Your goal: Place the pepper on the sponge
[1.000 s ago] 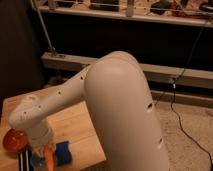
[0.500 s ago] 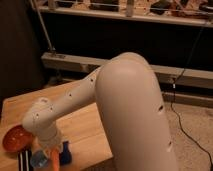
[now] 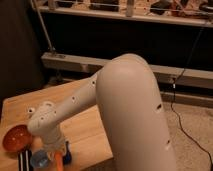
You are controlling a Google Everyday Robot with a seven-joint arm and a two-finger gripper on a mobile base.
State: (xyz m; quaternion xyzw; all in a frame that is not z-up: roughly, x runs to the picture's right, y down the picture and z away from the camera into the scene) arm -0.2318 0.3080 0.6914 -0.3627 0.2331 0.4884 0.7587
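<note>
Two containers, a round orange-red bowl (image 3: 16,139) and light-blue cup (image 3: 39,159), sit beside the gripper (image 3: 56,156), which clasps a slim orange pepper (image 3: 58,163) just beside a dark-blue sponge pad (image 3: 67,156).

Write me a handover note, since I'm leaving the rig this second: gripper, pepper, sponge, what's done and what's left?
Gripper: low over the front-left corner of the table, at the bottom edge of the view.
Pepper: an orange piece shows just under the gripper, beside the sponge; whether they touch cannot be told.
Done: the pepper is at the sponge.
Left: set it on the sponge, let go, then lift away, minding the orange bowl and blue cup close by.
</note>
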